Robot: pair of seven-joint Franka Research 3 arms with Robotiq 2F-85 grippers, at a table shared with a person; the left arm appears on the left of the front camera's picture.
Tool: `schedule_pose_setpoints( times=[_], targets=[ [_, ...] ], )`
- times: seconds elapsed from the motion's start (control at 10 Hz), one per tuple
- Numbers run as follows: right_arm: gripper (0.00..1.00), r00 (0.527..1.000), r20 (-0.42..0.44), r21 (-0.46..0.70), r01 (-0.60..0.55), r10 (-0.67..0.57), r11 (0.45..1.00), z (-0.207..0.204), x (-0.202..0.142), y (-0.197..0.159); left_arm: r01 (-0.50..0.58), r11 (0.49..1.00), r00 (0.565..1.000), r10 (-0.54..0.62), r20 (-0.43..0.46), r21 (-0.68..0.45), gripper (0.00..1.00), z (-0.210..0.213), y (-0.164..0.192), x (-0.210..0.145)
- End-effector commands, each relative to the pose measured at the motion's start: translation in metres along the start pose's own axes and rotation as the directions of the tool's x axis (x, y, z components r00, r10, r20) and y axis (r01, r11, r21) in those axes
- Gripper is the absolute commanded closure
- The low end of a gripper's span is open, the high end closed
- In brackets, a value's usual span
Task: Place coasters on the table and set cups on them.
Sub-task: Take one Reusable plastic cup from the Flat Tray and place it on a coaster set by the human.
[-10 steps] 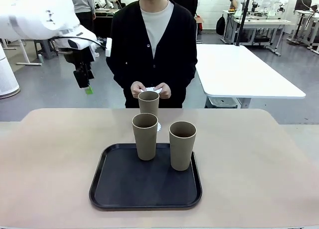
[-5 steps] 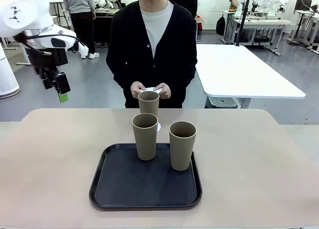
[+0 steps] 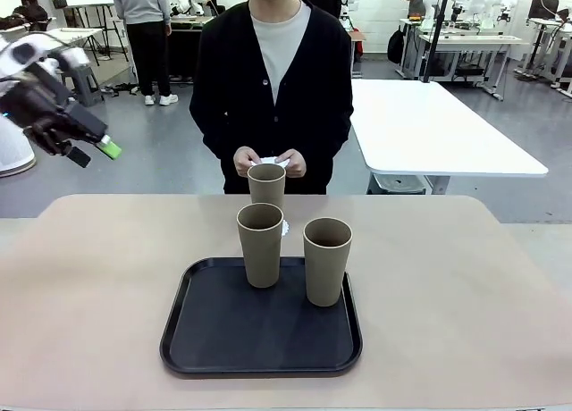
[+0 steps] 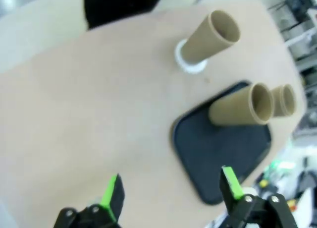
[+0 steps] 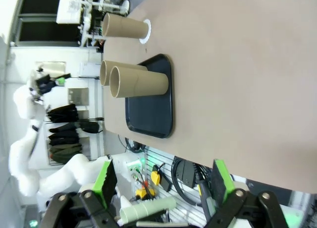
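Note:
Three beige cups stand mid-table. The far cup (image 3: 266, 185) (image 4: 210, 37) (image 5: 124, 26) sits on a white scalloped coaster (image 3: 285, 227) (image 4: 189, 64) (image 5: 147, 30) on the table (image 3: 107, 268). Two cups (image 3: 260, 245) (image 3: 327, 261) stand on the black tray (image 3: 223, 339). The person behind holds more white coasters (image 3: 273, 161) in both hands. My left gripper (image 3: 94, 152) (image 4: 171, 188) hangs open at the far left, high above the table and far from the cups. My right gripper (image 5: 163, 183) is open and holds nothing, looking across the table from off its edge.
The tray (image 4: 218, 153) (image 5: 153, 114) lies near the table's front middle. Bare tabletop stretches to both sides of it. A white rectangular table (image 3: 429, 125) stands behind on the right, and another person stands far back on the left.
My left arm has swung left, from beside the person to the picture's far left edge, turning its gripper sideways. Cups, tray and the person's hands have stayed put.

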State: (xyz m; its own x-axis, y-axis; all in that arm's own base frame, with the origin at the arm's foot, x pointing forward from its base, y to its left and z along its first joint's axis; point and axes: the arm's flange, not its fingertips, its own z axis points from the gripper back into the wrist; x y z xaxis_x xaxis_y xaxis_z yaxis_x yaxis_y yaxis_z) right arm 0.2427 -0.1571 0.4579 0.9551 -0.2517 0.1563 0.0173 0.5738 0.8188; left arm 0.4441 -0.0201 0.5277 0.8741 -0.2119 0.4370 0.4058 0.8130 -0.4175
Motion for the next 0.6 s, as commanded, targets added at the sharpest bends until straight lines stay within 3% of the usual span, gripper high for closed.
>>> schedule_pose_setpoints(
  times=[0.0, 0.1, 0.3, 0.5],
  targets=[
    [0.00, 1.000, 0.005, 0.025, -0.015, 0.015, 1.000, 0.000, 0.002, -0.001, 0.034, 0.981, 0.987, -0.002, 0.163, -0.191, 0.00, 0.009, 0.021, -0.030],
    [0.00, 1.000, 0.005, 0.025, -0.015, 0.015, 1.000, 0.000, 0.002, -0.001, 0.003, 0.967, 0.980, 0.048, 0.192, -0.256, 0.00, 0.023, 0.035, -0.049],
    [0.00, 1.000, 0.005, 0.025, -0.015, 0.015, 1.000, 0.000, 0.002, -0.001, -0.082, 0.908, 0.980, 0.149, 0.132, -0.410, 0.00, 0.057, 0.075, -0.083],
    [0.00, 1.000, 0.005, 0.025, -0.015, 0.015, 1.000, 0.000, 0.002, -0.001, -0.140, 0.880, 0.971, 0.213, 0.114, -0.454, 0.00, 0.080, 0.108, -0.100]
  ],
)
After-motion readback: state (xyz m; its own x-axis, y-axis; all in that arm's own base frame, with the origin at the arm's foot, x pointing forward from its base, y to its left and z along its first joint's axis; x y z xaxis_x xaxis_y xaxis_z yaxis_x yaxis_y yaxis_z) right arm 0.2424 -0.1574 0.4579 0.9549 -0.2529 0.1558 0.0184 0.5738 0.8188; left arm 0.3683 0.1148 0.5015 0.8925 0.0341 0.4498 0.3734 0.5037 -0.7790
